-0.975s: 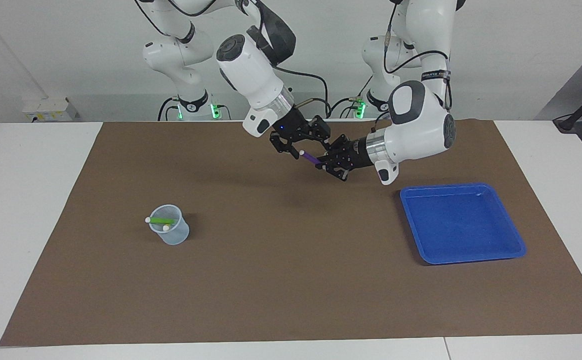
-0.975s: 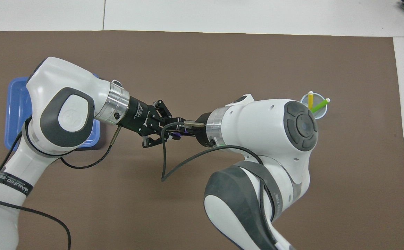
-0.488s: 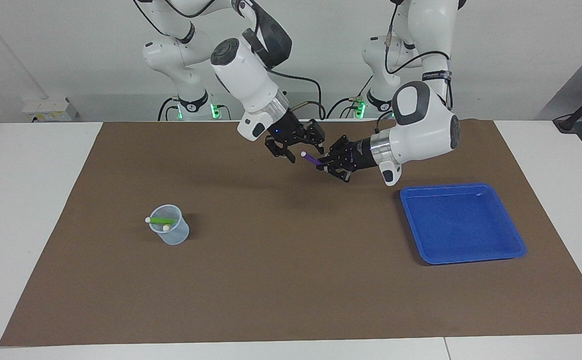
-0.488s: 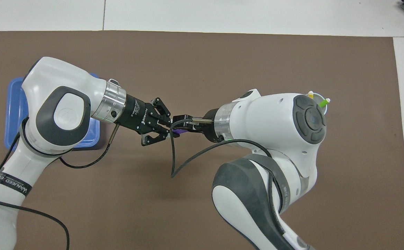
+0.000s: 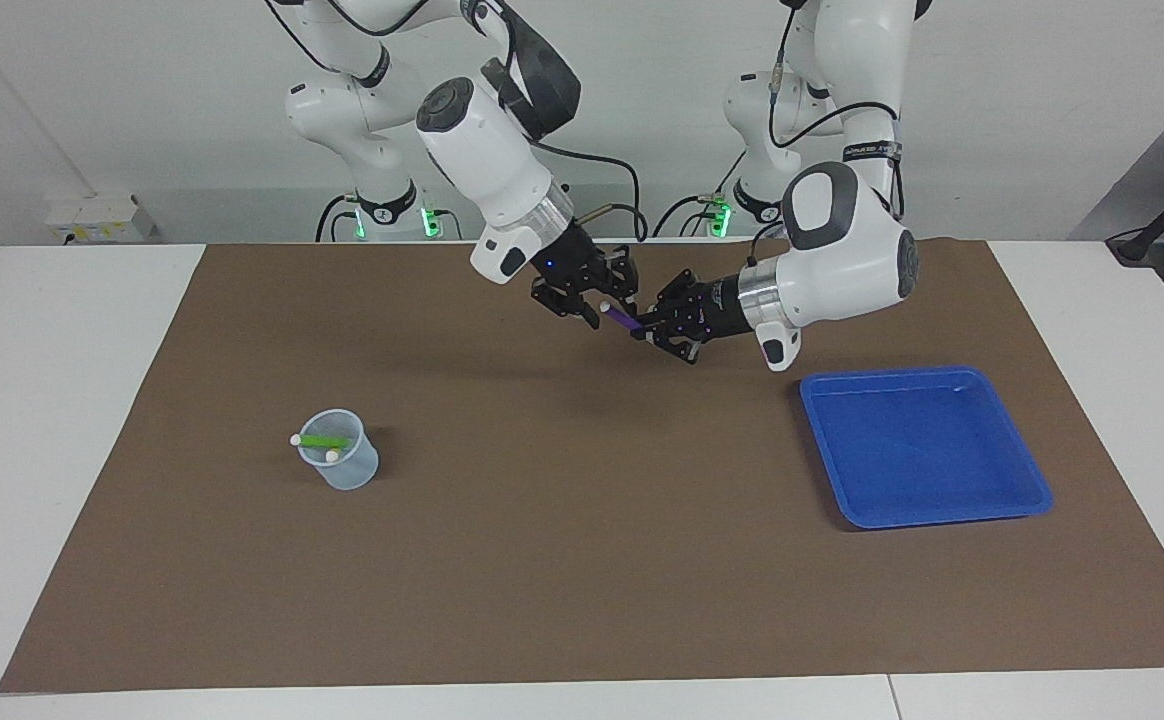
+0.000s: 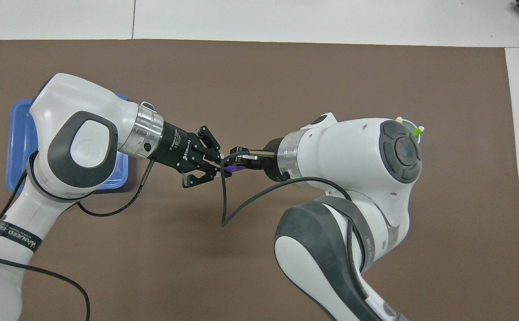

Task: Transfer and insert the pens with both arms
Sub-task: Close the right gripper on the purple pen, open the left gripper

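Mid-air over the brown mat point(image 5: 582, 560), you're doing the handoff rn. Left gripper point(image 5: 654, 325) is clamped on the purple pen point(image 5: 620, 317), tilting its whitish tip toward the right gripper point(image 5: 592, 303), whose jaws are around that end; can't tell if they're gripping yet. Yellow + green pens point(image 5: 325, 441) are already sitting in the clear cup point(image 5: 347, 475), prob where this one's headed. Blue tray point(image 5: 1027, 490) is toward the left arm's end of the table.

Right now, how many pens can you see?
3. The purple pen is in the air between the left gripper and right gripper. The green pen and the yellow pen, mostly hidden, stand in the clear cup.
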`<move>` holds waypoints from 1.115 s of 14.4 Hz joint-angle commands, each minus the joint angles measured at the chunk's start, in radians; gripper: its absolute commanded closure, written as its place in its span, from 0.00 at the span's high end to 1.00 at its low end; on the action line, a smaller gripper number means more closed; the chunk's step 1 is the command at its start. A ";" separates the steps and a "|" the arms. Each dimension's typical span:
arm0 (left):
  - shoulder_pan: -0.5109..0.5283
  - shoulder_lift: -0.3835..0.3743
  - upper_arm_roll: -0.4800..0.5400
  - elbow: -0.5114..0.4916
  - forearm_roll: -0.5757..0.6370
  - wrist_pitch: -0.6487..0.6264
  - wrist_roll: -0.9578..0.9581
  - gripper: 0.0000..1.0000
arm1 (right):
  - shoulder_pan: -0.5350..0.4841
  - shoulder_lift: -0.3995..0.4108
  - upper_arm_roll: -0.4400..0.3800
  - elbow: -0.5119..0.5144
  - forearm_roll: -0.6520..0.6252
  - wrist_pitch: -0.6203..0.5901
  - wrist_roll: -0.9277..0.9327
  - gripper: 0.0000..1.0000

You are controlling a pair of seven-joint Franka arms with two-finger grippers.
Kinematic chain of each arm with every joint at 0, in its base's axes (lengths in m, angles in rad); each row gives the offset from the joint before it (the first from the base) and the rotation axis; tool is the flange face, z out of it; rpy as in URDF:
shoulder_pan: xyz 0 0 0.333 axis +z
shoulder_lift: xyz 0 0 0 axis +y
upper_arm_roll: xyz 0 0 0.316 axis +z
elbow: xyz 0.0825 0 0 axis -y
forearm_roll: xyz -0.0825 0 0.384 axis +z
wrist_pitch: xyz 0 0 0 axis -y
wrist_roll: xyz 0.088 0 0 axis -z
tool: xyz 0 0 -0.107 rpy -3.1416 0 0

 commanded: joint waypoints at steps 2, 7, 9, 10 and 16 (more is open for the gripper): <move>-0.007 -0.036 0.006 -0.040 -0.024 0.015 -0.010 0.00 | -0.011 -0.002 0.004 -0.002 0.030 -0.009 -0.045 0.44; -0.007 -0.036 0.006 -0.038 -0.024 0.012 -0.011 0.00 | -0.011 -0.002 0.004 -0.002 0.030 -0.009 -0.045 0.09; -0.007 -0.036 0.006 -0.038 -0.024 0.012 -0.011 0.00 | -0.011 -0.002 0.004 -0.002 0.030 -0.009 -0.045 0.00; -0.006 -0.036 0.006 -0.038 -0.024 0.011 -0.011 0.00 | -0.011 -0.002 0.004 -0.002 0.030 -0.008 -0.043 0.00; -0.006 -0.036 0.006 -0.035 -0.022 0.005 -0.010 0.77 | -0.011 0.001 0.003 0.007 0.021 0.011 -0.036 0.00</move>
